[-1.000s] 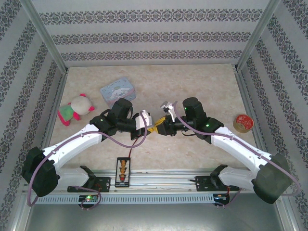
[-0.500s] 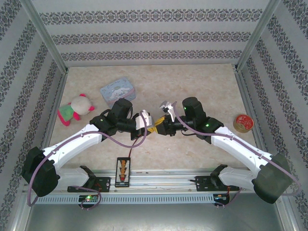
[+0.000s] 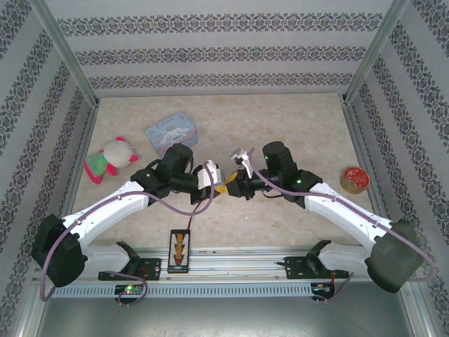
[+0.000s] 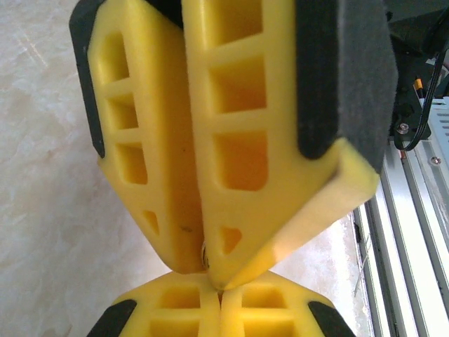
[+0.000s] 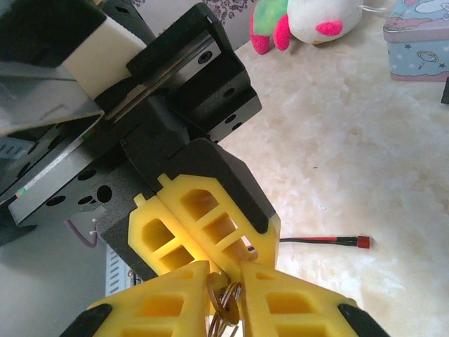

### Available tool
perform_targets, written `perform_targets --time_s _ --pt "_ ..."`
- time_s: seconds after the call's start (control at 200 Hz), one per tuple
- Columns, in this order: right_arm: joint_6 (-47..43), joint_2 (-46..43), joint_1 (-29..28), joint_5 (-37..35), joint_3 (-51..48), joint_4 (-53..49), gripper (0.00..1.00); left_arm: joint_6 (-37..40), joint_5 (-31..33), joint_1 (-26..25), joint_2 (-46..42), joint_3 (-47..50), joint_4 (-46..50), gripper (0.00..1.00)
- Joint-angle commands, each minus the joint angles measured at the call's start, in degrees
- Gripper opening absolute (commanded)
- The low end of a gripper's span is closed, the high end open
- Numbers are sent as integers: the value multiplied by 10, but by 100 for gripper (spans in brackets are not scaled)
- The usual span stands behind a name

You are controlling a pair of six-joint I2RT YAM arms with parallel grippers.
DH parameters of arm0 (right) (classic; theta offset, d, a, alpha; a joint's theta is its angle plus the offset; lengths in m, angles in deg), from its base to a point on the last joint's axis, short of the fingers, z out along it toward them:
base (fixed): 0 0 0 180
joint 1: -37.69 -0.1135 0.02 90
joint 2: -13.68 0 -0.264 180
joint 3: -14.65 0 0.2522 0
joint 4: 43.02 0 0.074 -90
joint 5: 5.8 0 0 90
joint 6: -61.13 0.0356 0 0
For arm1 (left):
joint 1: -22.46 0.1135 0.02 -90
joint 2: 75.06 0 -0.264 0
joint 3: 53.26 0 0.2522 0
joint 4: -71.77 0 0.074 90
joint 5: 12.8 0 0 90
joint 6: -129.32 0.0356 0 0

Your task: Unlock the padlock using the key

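Note:
My two grippers meet tip to tip over the middle of the table. The left gripper (image 3: pixel 219 184) (image 4: pixel 223 300) is shut, its yellow fingers pressed flat together with nothing showing between them. The right gripper (image 3: pixel 234 184) (image 5: pixel 226 275) is closed on the key (image 5: pixel 229 309), a small round metal head hanging on thin rings in the narrow gap between its fingers. The left gripper's tip (image 5: pixel 236 258) touches the top of that gap. A sliver of metal (image 4: pixel 204 255) shows between the right fingers (image 4: pixel 238 140). The padlock is hidden where the fingertips meet.
A light-blue tin (image 3: pixel 171 133) and a plush toy (image 3: pixel 109 160) lie at the back left. A tape roll (image 3: pixel 354 178) sits at the right. A black strip with orange marks (image 3: pixel 179 250) lies by the front rail. A thin wire with a red tip (image 5: pixel 330 241) crosses the table under the grippers.
The right gripper's jaws have narrowed on the key and its wrist has edged slightly left toward the left gripper. The left arm has stayed put.

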Motion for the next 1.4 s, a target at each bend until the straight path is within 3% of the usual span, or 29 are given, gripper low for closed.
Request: perform_targets --time_s 0.0,0.26,0.315,0.39,0.47,0.61,0.949,1.089,1.219,1.394 --pt "-6 -9 5 -9 5 0 15 2 -11 6 -22 -7 9 0" --pt "14 -36 24 -7 -16 20 0 -17 1 9 -40 5 -13 0" --pt "18 -37 26 -7 -18 24 0 -36 9 9 -49 14 -39 11" --pt "30 -39 33 -15 -22 27 0 -71 34 10 -63 34 -85 35" --pt "56 -43 47 -27 -32 45 0 -104 61 11 -80 58 -136 53" --pt "133 -39 77 -19 -62 127 0 -164 98 14 -95 81 -200 67" --pt "301 -24 121 -25 -83 276 0 -343 89 41 -61 63 -303 67" --pt "369 -19 134 -12 -96 357 0 -448 0 85 -32 60 -379 65" --pt "389 -15 134 -2 -92 381 0 -554 -112 127 9 58 -490 52" --pt "398 -11 133 3 -90 400 0 -578 -160 131 30 44 -513 50"
